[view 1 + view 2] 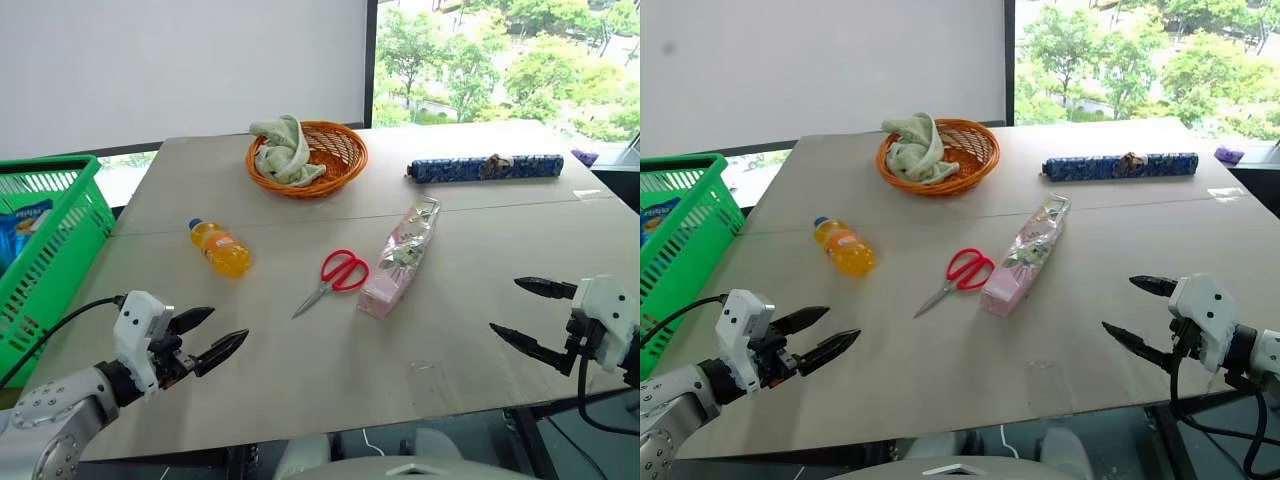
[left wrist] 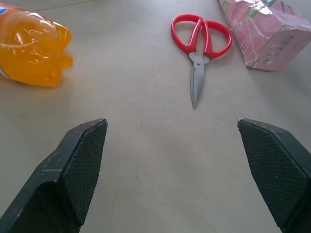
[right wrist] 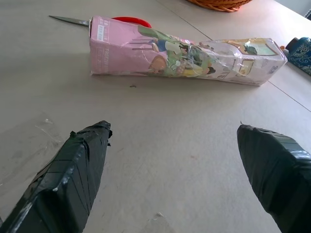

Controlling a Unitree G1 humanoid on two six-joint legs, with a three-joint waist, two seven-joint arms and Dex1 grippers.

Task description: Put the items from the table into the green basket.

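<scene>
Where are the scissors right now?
In the left eye view the red-handled scissors lie mid-table, closed, between the orange bottle on their left and the pink packet on their right.

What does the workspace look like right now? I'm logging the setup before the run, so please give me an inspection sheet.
Surface: pale board table, thin seams between panels, flat.
Job's things: orange drink bottle on its side; red-handled scissors closed, lying flat; pink packet beside the scissors; green basket off the table's left edge, a blue packet already inside.
Clutter: orange wicker basket holding a green cloth; long blue patterned roll at the far right.
Grippers: left gripper and right gripper hover over the near edge, jaws open, empty.
Cables: black cable on the left arm, another on the right.
Surroundings: white wall, window onto trees.
</scene>
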